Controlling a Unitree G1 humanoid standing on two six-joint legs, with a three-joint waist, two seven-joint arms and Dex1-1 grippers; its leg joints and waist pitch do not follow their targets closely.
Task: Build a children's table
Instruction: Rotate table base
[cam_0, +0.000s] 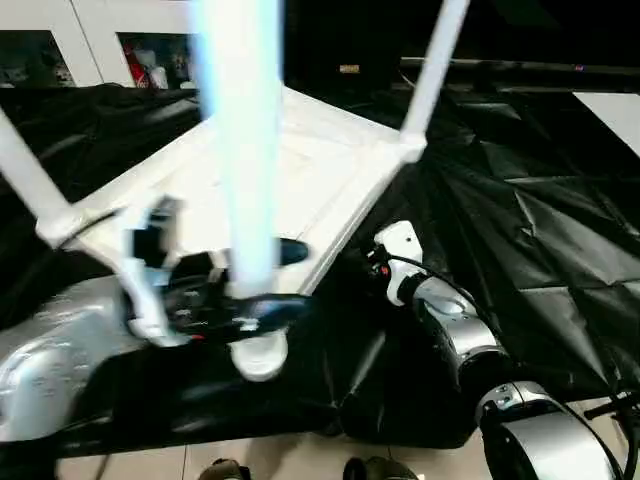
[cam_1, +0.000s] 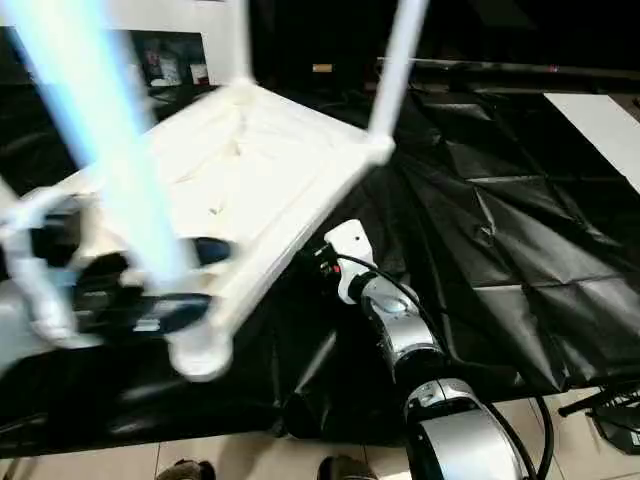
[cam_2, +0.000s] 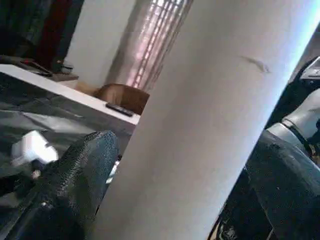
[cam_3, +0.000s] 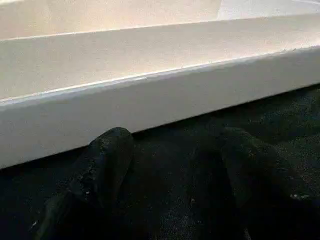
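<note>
Table top (cam_0: 330, 170) lies upside down on the black sheet (cam_0: 540, 210), ribbed underside up. Legs already stand in all four corners.

Left gripper (cam_0: 262, 278) has its fingers (cam_2: 75, 175) spread wide on either side of the nearest leg (cam_0: 240, 130), at 7 o'clock; whether they press it cannot be told. Leg foot sits at the near corner socket (cam_0: 260, 358).

Right gripper (cam_3: 165, 185), fingers apart and empty, rests on the sheet just beside the top's near edge.

Judgement: turning step. Swing the table round by the near leg and let the top slide.
</note>
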